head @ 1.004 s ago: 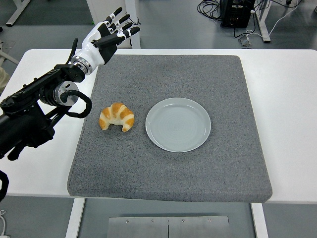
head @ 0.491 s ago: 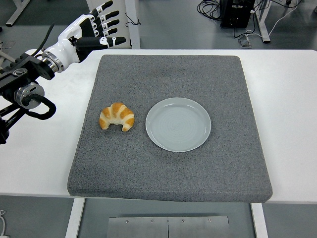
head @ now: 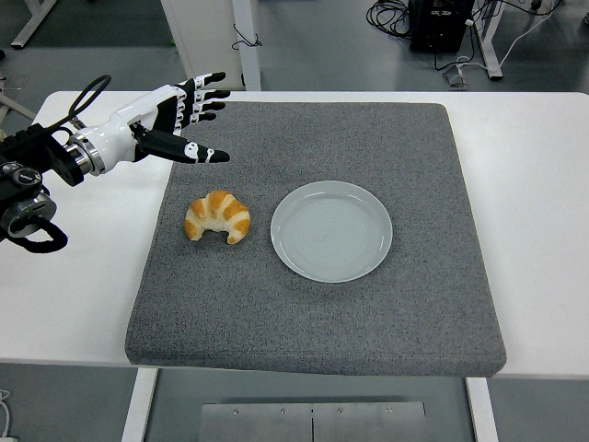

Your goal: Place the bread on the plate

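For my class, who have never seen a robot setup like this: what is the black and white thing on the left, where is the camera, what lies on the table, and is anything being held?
The picture is taken from a camera high on the robot, looking down over a white table. The thing entering from the left is the robot's left hand, white with black-tipped fingers on a black arm. Its fingers are spread and it holds nothing. The right arm is out of view. A grey mat covers most of the table. On the mat lie a croissant and, just to its right, an empty pale plate. The hand hovers above and to the left of the croissant, not touching it.
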Robot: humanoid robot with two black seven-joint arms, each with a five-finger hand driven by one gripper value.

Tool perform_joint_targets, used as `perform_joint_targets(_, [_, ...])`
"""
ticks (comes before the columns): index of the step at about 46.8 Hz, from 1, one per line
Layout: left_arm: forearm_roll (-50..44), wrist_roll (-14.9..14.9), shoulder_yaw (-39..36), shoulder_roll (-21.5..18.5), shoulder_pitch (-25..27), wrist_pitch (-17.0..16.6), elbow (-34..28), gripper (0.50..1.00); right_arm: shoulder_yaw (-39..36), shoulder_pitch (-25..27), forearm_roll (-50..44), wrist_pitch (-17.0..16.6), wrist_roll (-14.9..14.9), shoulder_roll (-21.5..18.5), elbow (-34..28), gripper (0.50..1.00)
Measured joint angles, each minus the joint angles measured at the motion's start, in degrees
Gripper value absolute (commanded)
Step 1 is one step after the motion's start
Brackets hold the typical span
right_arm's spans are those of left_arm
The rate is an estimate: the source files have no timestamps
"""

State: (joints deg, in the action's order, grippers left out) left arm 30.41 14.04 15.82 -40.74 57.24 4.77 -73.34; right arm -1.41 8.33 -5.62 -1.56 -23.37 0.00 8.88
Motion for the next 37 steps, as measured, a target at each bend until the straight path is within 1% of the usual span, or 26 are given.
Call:
perform_joint_targets(7, [2.8,-0.1,-0.2,-1.1,-0.5,0.0,-3.4,0.981,0.0,0.0,0.0,0.0,0.0,0.0,0.0,1.0])
perform_joint_targets(13, [4.1,0.1,-1.5,-2.1,-0.6,0.0,-4.2,0.981,0.0,0.0,0.0,0.0,0.0,0.0,0.0,1.0])
perform_joint_targets(18, [11.1,1.1,-1.7,-3.7,-0.7,0.0,-4.5,0.981,0.0,-0.1,0.0,0.0,0.0,0.0,0.0,1.0])
perform_joint_targets(21, [16.6,2.1,-1.7,-3.8,-0.8,0.0,-4.7,0.983,0.0,0.0,0.0,0.0,0.0,0.0,0.0,1.0])
perform_joint_targets(25, [21.3,2.3,-1.6,-3.8,-1.0,-0.1,-4.7,0.981,0.0,0.0,0.0,0.0,0.0,0.0,0.0,1.0])
perform_joint_targets(37, [27.6,2.6,-1.7,-3.0,-1.3,-0.1,-3.8,0.981,0.0,0.0,0.0,0.0,0.0,0.0,0.0,1.0])
